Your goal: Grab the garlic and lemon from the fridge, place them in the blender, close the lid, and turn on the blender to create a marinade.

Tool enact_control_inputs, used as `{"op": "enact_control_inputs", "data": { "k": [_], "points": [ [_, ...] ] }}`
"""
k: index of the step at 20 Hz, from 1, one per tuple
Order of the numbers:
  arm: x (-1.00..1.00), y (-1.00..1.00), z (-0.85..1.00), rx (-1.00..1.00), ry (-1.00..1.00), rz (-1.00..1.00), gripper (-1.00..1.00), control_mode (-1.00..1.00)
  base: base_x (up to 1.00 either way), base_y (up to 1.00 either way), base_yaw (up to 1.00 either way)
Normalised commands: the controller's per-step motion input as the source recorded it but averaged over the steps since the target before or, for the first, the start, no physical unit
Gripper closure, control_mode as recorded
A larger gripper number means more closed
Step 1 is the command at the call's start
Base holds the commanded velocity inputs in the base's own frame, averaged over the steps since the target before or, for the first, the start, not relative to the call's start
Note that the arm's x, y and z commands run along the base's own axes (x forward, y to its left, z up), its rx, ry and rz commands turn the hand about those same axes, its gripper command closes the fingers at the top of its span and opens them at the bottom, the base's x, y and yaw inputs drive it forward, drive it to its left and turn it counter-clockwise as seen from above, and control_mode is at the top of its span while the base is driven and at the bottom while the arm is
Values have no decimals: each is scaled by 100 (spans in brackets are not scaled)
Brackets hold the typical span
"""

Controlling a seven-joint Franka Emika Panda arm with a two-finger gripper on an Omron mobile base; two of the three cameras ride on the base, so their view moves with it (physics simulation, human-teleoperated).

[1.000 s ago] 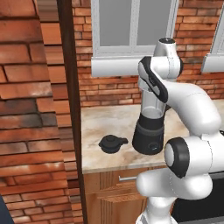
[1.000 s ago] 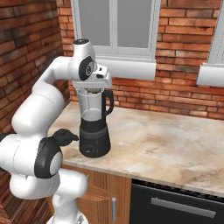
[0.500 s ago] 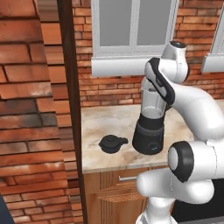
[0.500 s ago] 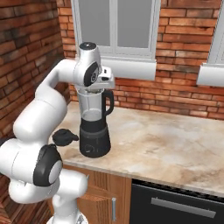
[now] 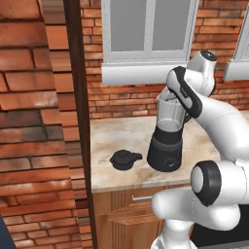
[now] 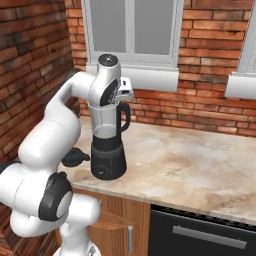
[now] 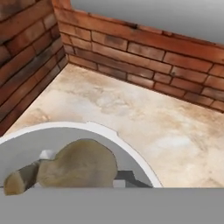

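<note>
The blender [image 5: 168,141] [image 6: 107,150] stands on the stone counter [image 6: 200,165], its clear jar open at the top. My gripper [image 6: 119,98] hangs right over the jar mouth, shut on the garlic [image 7: 76,166], a tan bulb with a short stem. In the hand view the garlic sits above the jar's pale round rim [image 7: 131,148]. The black lid [image 5: 124,159] [image 6: 75,157] lies flat on the counter, left of the blender base. The lemon and the fridge are out of view.
A brick wall with a white window sill [image 6: 150,75] runs behind the counter. A brick column [image 5: 34,121] closes off the left end. A dark oven front [image 6: 200,230] sits under the counter to the right, wooden drawers [image 5: 131,209] below the blender.
My arm has swung a little to the right over the jar while the hand stays above its mouth. The gripper remains shut; blender and lid have not moved.
</note>
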Motion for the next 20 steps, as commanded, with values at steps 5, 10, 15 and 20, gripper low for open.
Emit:
{"op": "enact_control_inputs", "data": {
  "k": [5, 10, 15, 20],
  "points": [
    [12, 0, -80, 0, 23, 8, 100, -100, 0, 0, 0],
    [0, 1, -82, -1, 20, 1, -100, -100, 0, 0, 0],
    [-2, 0, -60, -1, 5, 0, -100, -100, 0, 0, 0],
    [0, 0, -39, 0, 0, 0, -100, -100, 0, 0, 0]
  ]
}}
